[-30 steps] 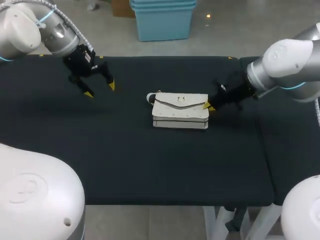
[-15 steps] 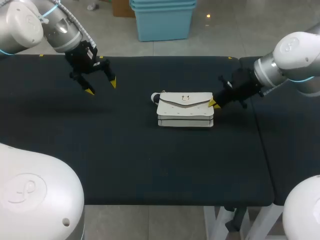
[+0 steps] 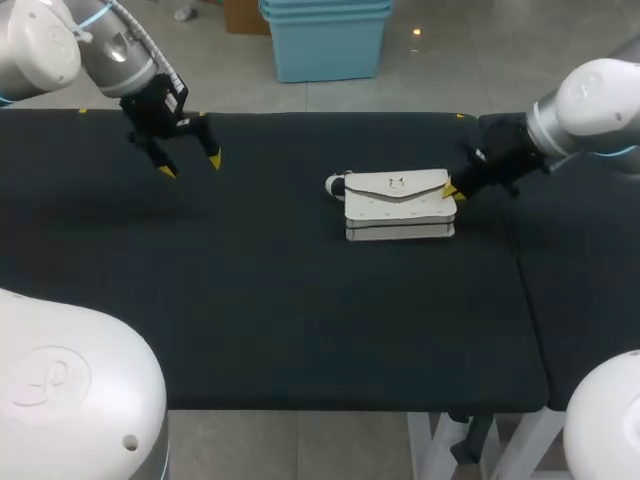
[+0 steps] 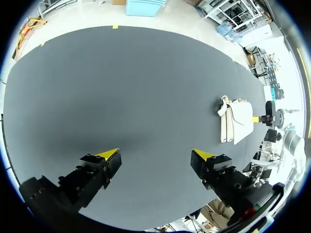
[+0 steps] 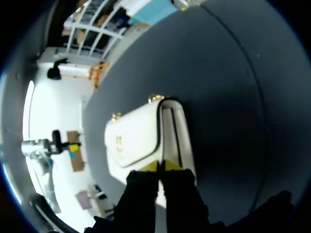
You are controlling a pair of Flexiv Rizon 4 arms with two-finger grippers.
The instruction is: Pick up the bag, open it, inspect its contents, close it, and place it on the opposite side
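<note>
A white flap bag with a small gold clasp lies on the black table, right of the middle. My right gripper is at the bag's right end, its yellow tips pinched together on the edge of the bag. In the right wrist view the shut gripper sits right against that end. My left gripper hangs open over the far left of the table, nothing between its fingers. From the left wrist view the bag lies far to the right of the open left gripper.
A small pale piece sticks out at the bag's left end. A seam just right of the bag separates the main tabletop from a second black surface. Bare black cloth stretches between the two grippers.
My right gripper has pulled back to the right and slightly farther away, and the bag has slid along with it. The left gripper has shifted a little left and back, staying open.
</note>
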